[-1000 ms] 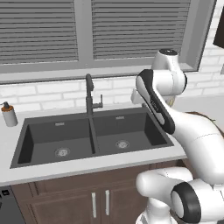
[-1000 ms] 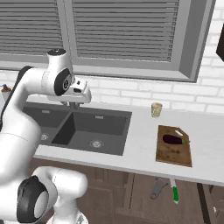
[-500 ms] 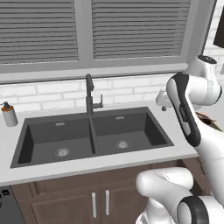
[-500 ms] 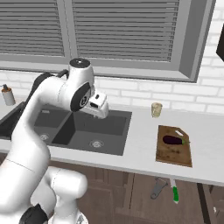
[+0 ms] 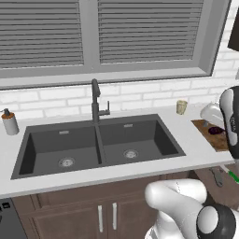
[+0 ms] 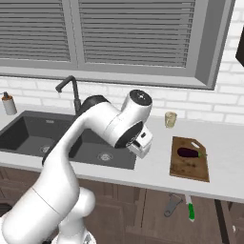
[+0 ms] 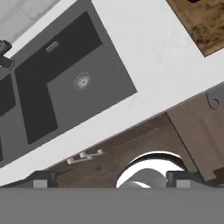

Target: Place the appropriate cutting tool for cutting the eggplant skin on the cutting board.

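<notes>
1. Sink (image 5: pixel 100 144) takes the middle of my left base view, its faucet (image 5: pixel 96 100) at the back rim. Off to the right the cutting board (image 5: pixel 212 134) lies flat on the counter (image 5: pixel 186 135) with the eggplant (image 5: pixel 215 130) on it, partly behind my own arm. A small cup (image 5: pixel 181 107) stands near the wall, and a soap bottle (image 5: pixel 9 122) sits at the far left. Below the counter edge, at the right margin, I can make out a grey tool (image 5: pixel 217 176) and a green-handled tool (image 5: pixel 230 174).

2. From the right base view the layout is clearer. My gripper (image 6: pixel 142 144) hangs at the sink's right edge, well apart from the board. The eggplant lies on the upper half of the board, which leaves the lower half free, and I judge that is where a tool should go. The two tools sit below the counter edge; one of them may be the peeler I need, though they are too small to tell.

3. My hand view looks down over the sink basin, the counter and the cabinet fronts (image 7: pixel 144 140), with a corner of the board at top right. My fingertips (image 7: pixel 40 179) show far apart at the bottom with nothing between them, so my gripper is spread wide and carries nothing
</notes>
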{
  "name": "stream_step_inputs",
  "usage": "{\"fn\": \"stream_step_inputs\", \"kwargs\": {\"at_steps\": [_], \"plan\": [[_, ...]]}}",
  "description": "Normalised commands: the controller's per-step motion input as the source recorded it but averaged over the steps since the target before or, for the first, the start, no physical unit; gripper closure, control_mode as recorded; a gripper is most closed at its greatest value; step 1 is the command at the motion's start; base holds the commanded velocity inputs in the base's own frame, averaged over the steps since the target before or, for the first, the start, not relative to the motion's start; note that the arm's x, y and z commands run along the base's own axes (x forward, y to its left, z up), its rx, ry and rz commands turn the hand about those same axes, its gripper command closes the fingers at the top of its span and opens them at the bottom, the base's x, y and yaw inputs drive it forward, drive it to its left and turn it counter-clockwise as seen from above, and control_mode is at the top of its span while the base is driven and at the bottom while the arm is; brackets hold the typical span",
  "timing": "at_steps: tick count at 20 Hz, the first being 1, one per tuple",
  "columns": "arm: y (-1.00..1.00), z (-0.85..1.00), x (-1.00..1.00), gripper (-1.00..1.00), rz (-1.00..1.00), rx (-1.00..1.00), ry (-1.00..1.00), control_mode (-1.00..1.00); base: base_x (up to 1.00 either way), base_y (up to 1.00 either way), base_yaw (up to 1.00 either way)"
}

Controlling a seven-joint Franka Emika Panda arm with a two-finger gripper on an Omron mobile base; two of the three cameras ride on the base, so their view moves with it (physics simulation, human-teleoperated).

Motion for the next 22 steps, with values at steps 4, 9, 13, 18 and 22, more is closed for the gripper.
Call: {"fn": "stream_step_inputs", "kwargs": {"at_steps": [4,9,13,18,22], "plan": [[-0.8,-0.93,-0.52,-1.0,-0.09,0.05,-0.07,-1.0,0.0,0.0,0.0],[-0.53,-0.98,-0.39,-1.0,-0.09,-0.07,-0.02,-1.0,0.0,0.0,0.0],[-0.45,-0.67,0.0,-1.0,-0.02,-0.08,0.18,-1.0,0.0,0.0,0.0],[-0.64,-0.56,0.0,-1.0,0.0,-0.02,0.27,-1.0,0.0,0.0,0.0],[-0.54,-0.64,0.0,-1.0,0.0,0.0,0.22,-1.0,0.0,0.0,0.0]]}}
